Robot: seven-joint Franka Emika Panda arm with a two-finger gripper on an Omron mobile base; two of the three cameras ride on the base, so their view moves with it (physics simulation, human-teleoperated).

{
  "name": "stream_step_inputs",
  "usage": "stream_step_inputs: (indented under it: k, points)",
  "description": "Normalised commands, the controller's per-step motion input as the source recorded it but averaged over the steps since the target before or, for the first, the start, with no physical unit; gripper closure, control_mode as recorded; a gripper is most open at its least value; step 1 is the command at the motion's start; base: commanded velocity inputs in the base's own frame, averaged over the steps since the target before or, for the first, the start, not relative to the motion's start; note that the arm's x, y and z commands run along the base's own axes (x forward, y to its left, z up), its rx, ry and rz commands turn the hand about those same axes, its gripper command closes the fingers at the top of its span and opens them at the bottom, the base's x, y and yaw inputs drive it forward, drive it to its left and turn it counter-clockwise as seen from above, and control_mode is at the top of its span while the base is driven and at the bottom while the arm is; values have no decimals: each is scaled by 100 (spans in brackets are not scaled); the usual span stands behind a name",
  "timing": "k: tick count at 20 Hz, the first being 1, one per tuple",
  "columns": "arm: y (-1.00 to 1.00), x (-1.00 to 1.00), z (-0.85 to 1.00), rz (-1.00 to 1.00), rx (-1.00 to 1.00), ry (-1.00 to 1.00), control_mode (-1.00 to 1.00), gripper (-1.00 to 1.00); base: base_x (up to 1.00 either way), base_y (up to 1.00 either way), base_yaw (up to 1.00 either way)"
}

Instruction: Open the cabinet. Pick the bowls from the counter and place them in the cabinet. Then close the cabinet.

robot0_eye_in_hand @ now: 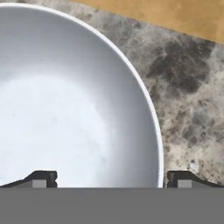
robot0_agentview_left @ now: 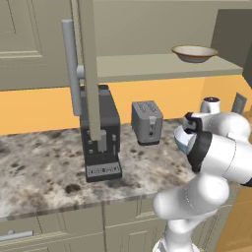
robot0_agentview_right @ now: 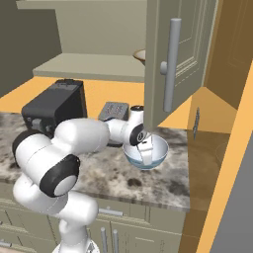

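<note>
I've got the tool point(robot0_eye_in_hand: 107, 177) spread wide, straddling the rim of the white/pale-blue bowl point(robot0_eye_in_hand: 65, 109) on the granite tabletop point(robot0_eye_in_hand: 192, 96), one tip inside, one outside at 3 o'clock. Tan bowl point(robot0_agentview_left: 194, 52) sits on the shelf of the cabinet point(robot0_agentview_left: 147, 66), doors open.

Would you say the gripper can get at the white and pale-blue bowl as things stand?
Probably yes: the open gripper hangs right over the white and pale-blue bowl, its fingers straddling the rim, nothing between.
</note>
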Motion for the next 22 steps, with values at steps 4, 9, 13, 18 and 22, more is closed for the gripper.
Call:
stream_step_inputs:
  k: [4,9,13,18,22]
  points:
    - [-3,7,-13,0,0,3,-100,-100,0,0,0]
    - [-1,0,-9,0,0,4,-100,-100,0,0,0]
    - [-4,-6,-17,0,0,5,-100,-100,0,0,0]
    - [-2,-21,-29,0,0,4,-100,-100,0,0,0]
    - [-4,-40,-23,0,0,0,-100,-100,0,0,0]
